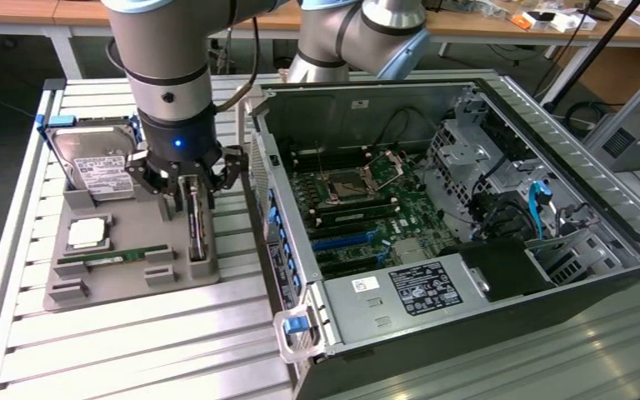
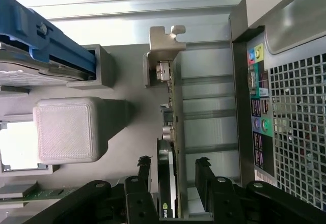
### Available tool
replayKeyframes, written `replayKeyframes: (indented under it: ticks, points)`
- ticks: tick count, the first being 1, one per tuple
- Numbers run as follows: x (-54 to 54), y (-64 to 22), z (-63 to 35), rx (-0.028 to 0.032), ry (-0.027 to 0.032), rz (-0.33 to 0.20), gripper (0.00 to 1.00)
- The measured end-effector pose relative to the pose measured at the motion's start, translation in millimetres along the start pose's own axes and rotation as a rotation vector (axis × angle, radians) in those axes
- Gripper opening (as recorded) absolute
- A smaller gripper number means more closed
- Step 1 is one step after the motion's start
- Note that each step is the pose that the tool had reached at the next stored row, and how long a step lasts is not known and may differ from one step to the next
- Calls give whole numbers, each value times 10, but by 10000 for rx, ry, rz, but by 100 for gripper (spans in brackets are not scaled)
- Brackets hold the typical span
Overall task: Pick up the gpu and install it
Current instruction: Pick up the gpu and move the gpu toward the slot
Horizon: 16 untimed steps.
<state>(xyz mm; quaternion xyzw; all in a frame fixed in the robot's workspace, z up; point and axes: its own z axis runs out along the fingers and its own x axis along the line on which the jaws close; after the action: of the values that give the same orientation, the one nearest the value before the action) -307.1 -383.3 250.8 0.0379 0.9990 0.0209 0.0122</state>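
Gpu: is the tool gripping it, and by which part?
Nothing is held. The tool is open, its fingers straddling the gpu near the end away from its metal bracket, with a gap on each side.

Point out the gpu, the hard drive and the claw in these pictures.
gpu [image 1: 196,232]: exterior view, upper edge of card.
hard drive [image 1: 100,173]: exterior view, white label.
claw [image 2: 173,162]: wrist view, midway between its fingertips.

Slatted alu table [image 1: 131,350] under me carries two things directly: grey holder [image 1: 120,287] on the ext. view's left, and open PC case [image 1: 465,350] just beside it on the right. Holder's slots carry hard drive [image 1: 96,167] w/ blue frame, CPU [image 1: 87,233] lying flat, memory stick [image 1: 114,257] on edge, and gpu [image 1: 196,237] on edge nearest the case.
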Motion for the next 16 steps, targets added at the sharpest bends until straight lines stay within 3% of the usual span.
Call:
replayKeyframes:
  ticks: [9, 12, 14, 16]
  points:
    - [20, -1, 12, 0, 0, 0, 48]
    - [20, -1, 12, 0, -1, 0, 40]
    - [20, -1, 12, 0, 0, -1, 28]
    - [20, -1, 12, 0, 0, 0, 27]
